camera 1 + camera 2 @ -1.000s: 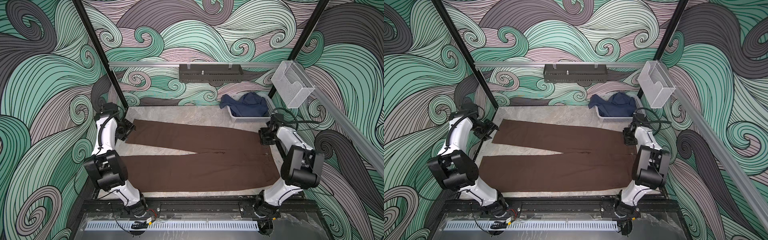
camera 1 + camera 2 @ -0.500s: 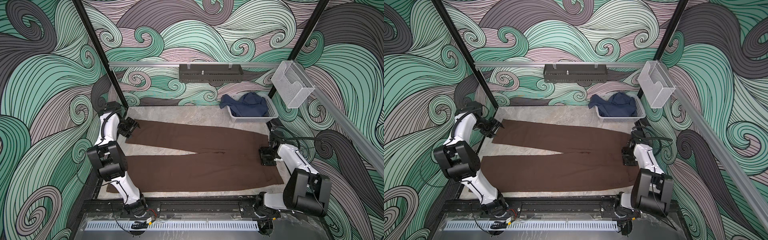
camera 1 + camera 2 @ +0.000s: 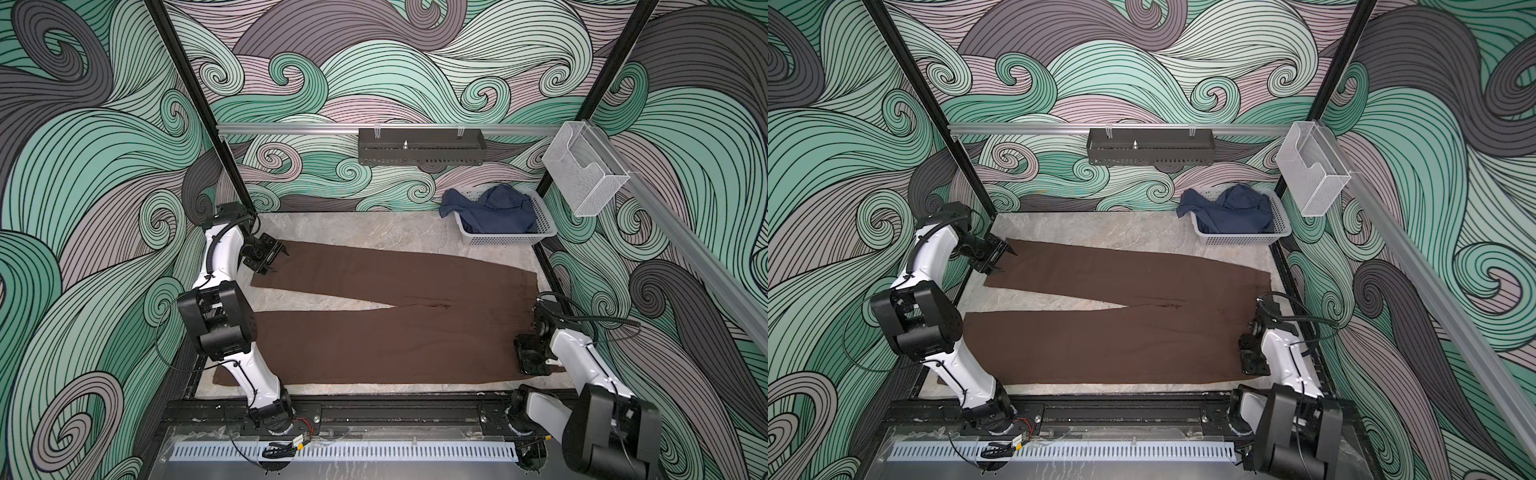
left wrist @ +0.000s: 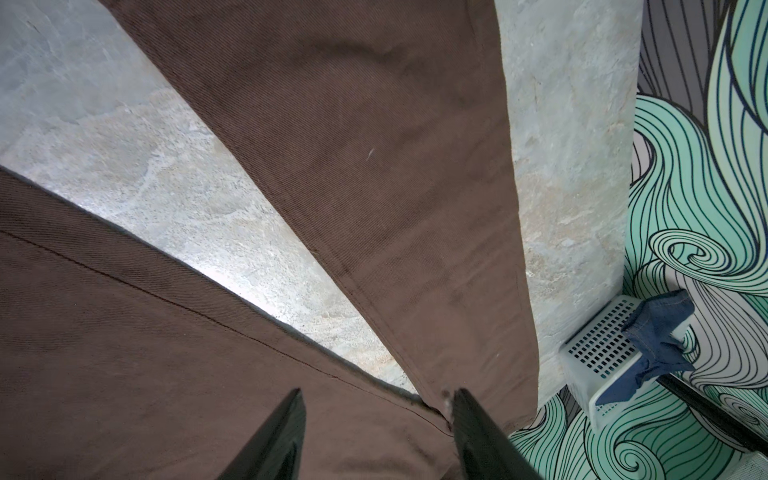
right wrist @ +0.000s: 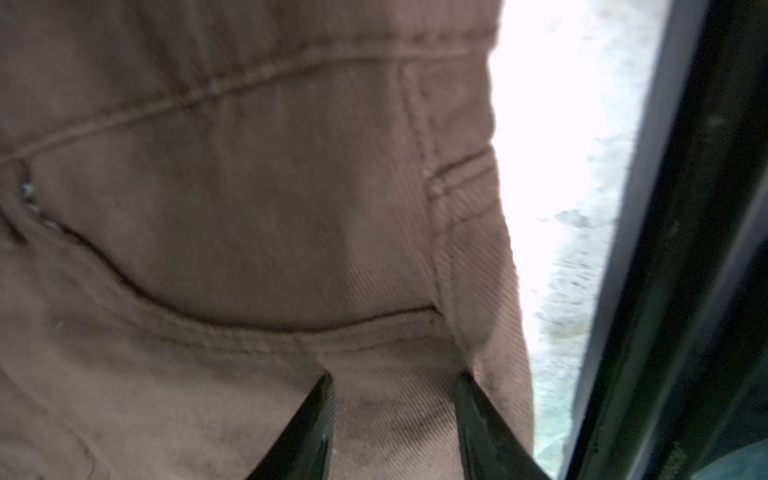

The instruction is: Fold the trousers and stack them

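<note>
Long dark brown cloth trousers (image 3: 374,332) cover most of the grey stone-look worktop (image 3: 353,228). The bare strip along 12 o'clock is open until the pale perforated plastic basket (image 3: 503,240) of navy cloth (image 3: 498,208) at 1. There's a bare wedge between the legs toward 9. Black frame posts (image 3: 224,153) box in 3 and 9.

from my station i counted 1 pair of brown trousers (image 3: 415,332) on 1 stone-look tabletop (image 3: 374,232). the pair had 2 legs: 1 far leg (image 3: 374,274) and 1 near leg (image 3: 353,349). i counted 1 navy garment (image 3: 498,210) and 1 white perforated basket (image 3: 503,240). there was 1 black slotted tray (image 3: 419,147) and 1 clear holder (image 3: 582,174). i had 2 arms, the left arm (image 3: 220,266) and the right arm (image 3: 577,357), and 2 grippers, the left gripper (image 3: 279,262) and the right gripper (image 3: 534,365). i saw 2 fingers (image 4: 274,440) in the left wrist view and 2 fingers (image 5: 303,436) in the right wrist view.
</note>
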Tool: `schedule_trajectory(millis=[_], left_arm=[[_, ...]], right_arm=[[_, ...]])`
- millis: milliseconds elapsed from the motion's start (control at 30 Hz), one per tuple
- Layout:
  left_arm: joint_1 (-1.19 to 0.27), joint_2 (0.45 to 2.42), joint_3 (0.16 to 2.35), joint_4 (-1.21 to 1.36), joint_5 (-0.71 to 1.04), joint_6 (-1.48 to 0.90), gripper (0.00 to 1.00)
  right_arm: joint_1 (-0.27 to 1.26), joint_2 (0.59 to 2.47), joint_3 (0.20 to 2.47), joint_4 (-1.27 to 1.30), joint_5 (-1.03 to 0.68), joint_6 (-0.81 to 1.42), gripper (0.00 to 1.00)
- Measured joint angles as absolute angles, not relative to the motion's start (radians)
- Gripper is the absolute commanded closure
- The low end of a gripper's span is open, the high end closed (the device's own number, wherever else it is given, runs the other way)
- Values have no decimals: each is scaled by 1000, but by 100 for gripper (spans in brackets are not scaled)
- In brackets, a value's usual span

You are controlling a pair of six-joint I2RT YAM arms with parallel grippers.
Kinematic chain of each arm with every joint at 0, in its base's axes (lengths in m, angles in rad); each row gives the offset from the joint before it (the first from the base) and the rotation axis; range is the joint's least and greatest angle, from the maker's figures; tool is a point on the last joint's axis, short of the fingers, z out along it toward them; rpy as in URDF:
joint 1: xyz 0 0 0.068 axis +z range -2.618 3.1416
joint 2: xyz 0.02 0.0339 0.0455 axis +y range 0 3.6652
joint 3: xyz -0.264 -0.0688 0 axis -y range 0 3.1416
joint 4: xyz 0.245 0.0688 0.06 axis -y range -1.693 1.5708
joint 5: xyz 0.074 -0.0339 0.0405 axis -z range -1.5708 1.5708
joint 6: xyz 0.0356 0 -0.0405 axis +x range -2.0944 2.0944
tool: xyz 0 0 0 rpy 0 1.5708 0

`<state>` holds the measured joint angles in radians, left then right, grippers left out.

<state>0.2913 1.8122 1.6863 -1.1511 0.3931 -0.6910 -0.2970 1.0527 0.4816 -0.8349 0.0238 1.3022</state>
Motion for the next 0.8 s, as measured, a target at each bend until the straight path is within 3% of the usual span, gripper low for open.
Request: schedule_trajectory(millis=[133, 267, 533, 800], left_arm=[[282, 1812, 1684, -1150, 397, -692, 40], [278, 1810, 1674, -1148, 394, -693, 39], [273, 1793, 1674, -1140, 337, -719, 38], [269, 1750, 1689, -1132, 310, -787, 37]], right_arm=[[-303, 940, 478, -886, 33, 1314, 49], [-318, 951, 569, -927, 48, 1324, 47], [-317, 1308, 987, -901, 40, 1327, 44], [-301, 1521, 1173, -856, -19, 1398, 43]])
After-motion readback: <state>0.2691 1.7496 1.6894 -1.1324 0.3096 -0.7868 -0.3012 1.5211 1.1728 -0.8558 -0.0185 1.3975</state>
